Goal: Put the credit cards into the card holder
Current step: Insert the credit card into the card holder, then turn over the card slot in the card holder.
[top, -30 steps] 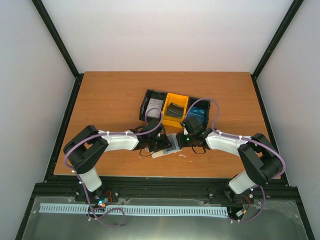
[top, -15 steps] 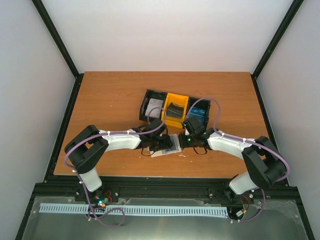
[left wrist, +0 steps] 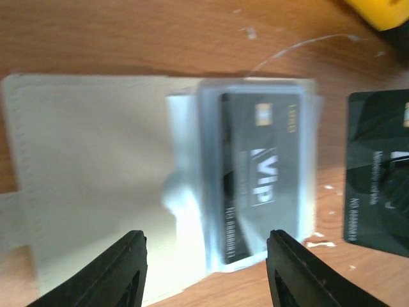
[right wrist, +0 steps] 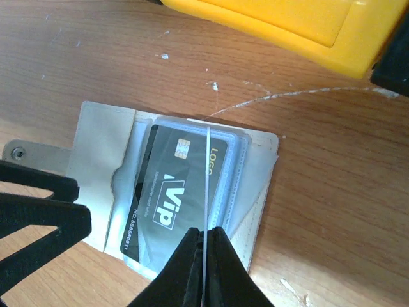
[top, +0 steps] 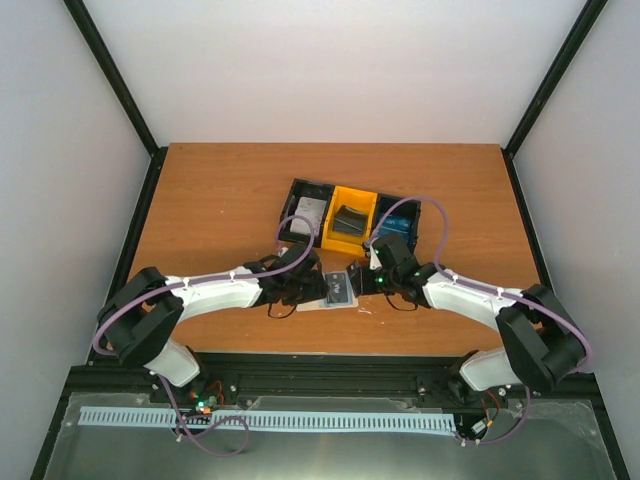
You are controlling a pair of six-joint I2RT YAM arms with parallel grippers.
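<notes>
Left tool fingers apart over the open card holder flat on the desk, VIP card in its clear sleeve, right tool clamped on a second card edge-on above it; cards look thin, stiff and slick, so pinch a short edge.

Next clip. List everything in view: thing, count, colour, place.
wooden table: 1, brown, under everything.
three-compartment plastic tray: 1, black-yellow-black, table centre.
grey-white cards: count unclear, tray's left compartment.
dark item: 1, yellow middle compartment.
blue cards: count unclear, right compartment.
cream fold-over card holder: 1, open flat, nearer than tray.
dark VIP plastic card: 1, in holder's clear sleeve.
second dark plastic card: 1, right of holder, gripped by right tool.
left tool: 1, black, open over holder.
right tool: 1, black, shut.
</notes>
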